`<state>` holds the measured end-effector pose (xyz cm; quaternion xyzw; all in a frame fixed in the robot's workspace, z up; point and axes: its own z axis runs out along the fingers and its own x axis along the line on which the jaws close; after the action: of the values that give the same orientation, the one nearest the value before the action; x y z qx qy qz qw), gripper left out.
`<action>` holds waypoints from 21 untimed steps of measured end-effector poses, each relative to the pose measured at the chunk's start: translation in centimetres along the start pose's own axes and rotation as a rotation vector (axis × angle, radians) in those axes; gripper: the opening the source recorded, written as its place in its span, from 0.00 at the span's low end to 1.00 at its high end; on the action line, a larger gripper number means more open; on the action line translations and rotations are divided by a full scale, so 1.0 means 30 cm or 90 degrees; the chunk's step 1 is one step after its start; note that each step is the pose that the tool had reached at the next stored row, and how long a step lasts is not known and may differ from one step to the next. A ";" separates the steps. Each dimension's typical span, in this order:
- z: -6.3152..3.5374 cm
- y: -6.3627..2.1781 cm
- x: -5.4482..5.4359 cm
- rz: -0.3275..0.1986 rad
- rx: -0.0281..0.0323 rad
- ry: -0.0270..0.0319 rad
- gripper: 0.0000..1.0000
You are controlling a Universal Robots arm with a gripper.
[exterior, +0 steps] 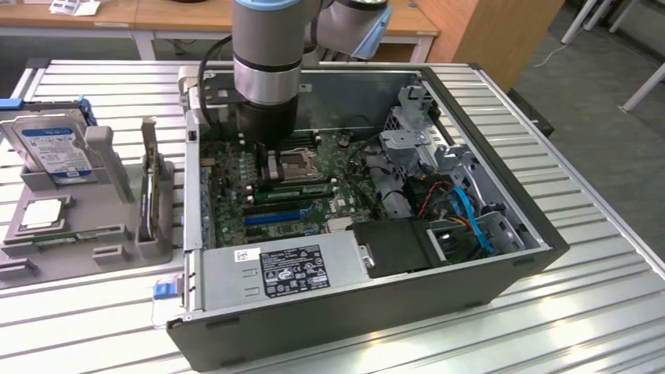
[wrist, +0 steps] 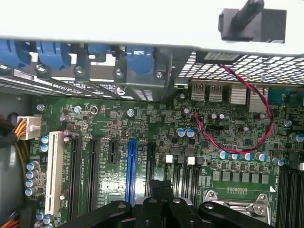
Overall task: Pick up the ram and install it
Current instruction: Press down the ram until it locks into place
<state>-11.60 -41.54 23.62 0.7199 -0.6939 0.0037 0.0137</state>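
**A:** At the near edge of the open computer case [exterior: 364,319], the power supply [exterior: 286,269] shows its black and white labels. The whole case sits on a ribbed metal table [exterior: 93,327].

**B:** And the ram?

**A:** Out on the exterior view's left, outside the case. A narrow green strip [exterior: 71,236] lies flat along the near side of the grey fixture [exterior: 104,202], and that looks like the ram. It's well apart from the gripper and nothing is touching it.

**B:** What else is on that fixture?

**A:** A square processor chip [exterior: 42,212] sits just behind the strip. Farther back, a hard drive [exterior: 52,148] with a blue-white label stands upright.

**B:** Into the case, then.

**A:** The green motherboard [exterior: 332,206] lies flat on the case floor, with a blue slot [exterior: 272,216] on its near part. The processor socket [exterior: 291,166] is just beyond that.

**B:** And the arm?

**A:** The arm [exterior: 267,62] drops straight down into the case, just on the exterior view's left of that socket. In the wrist view the gripper [wrist: 161,202] hangs low over the board, between the blue slot and the socket. Its black fingers are pressed together with nothing between them.

**B:** Anything beyond?

**A:** In the wrist view a red-and-black cable [wrist: 256,142] loops across the board. Far behind the table there are wooden desks [exterior: 187,15].
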 end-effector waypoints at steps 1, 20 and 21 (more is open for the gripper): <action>0.000 0.000 -0.005 0.000 0.0000 0.0000 0.11; 0.051 -0.001 -0.026 0.000 -0.0004 0.0010 0.11; 0.052 -0.001 -0.026 0.000 -0.0002 0.0007 0.11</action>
<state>-11.60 -40.79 22.05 0.7199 -0.6939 0.0039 0.0142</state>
